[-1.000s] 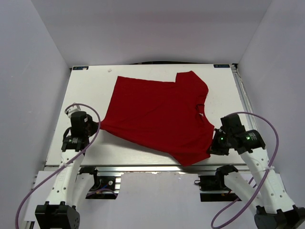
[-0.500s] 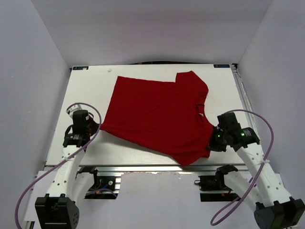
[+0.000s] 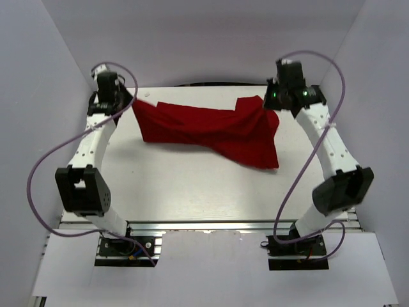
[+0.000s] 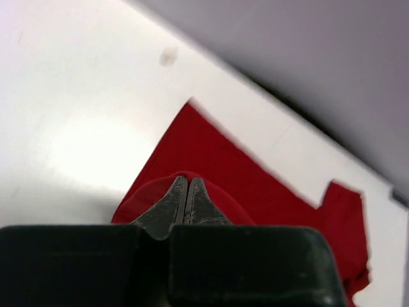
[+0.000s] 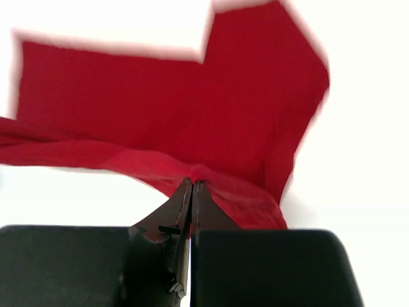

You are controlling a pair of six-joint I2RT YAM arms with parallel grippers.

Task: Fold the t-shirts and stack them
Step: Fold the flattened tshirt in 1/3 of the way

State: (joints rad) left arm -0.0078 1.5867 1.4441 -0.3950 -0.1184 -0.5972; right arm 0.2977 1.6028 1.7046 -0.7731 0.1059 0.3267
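Pinches the shirt (image 3: 211, 131) at two edges: left tool (image 3: 131, 102) and right tool (image 3: 267, 105) both pressed together on red cloth. Holds it raised over the far half of the table (image 3: 192, 185), middle sagging, lower part trailing onto the surface. Looks like a first fold under way: nothing lying folded yet, no stack. Leaves laying down, further folds, stacking. Shows walls (image 3: 38, 64) close around and cables (image 3: 38, 173) looping off both arms, neither seeming to block the cloth.

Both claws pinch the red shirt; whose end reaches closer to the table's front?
The right gripper's end. On that side the t-shirt spreads well toward the near edge, while by the left gripper the cloth stops much shorter.
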